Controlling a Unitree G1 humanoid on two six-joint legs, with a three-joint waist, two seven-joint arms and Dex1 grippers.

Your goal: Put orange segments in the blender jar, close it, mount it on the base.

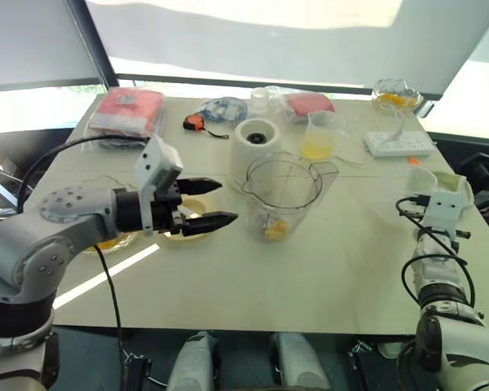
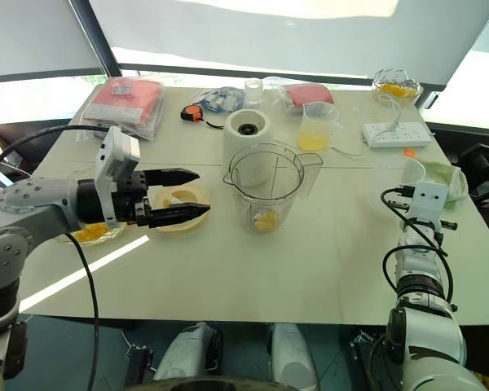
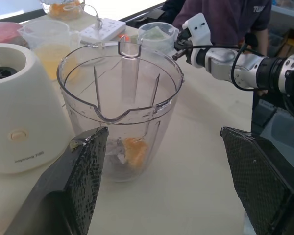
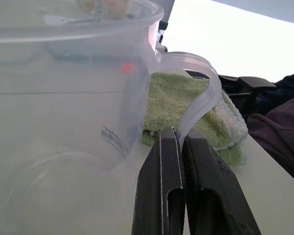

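Observation:
The clear blender jar (image 1: 283,195) stands upright mid-table with no lid, a few orange segments (image 3: 134,151) at its bottom. The white blender base (image 1: 257,140) sits just behind it. My left gripper (image 1: 226,201) hovers open to the left of the jar, fingers pointing at it, nothing between them. It hangs over a shallow yellowish dish (image 1: 191,210); a second dish with orange segments (image 2: 90,234) lies under the forearm. My right gripper (image 4: 179,131) rests shut at the right edge, its tips touching the thin handle of a clear container (image 4: 63,98); whether they pinch it is unclear.
A jug of orange juice (image 1: 319,138), a power strip (image 1: 398,143), a tape measure (image 1: 194,124), red packets (image 1: 126,110) and a bowl of orange pieces (image 1: 395,94) line the back. A green cloth (image 4: 181,103) lies to the right of the clear container. A person (image 3: 225,14) stands beyond the right edge.

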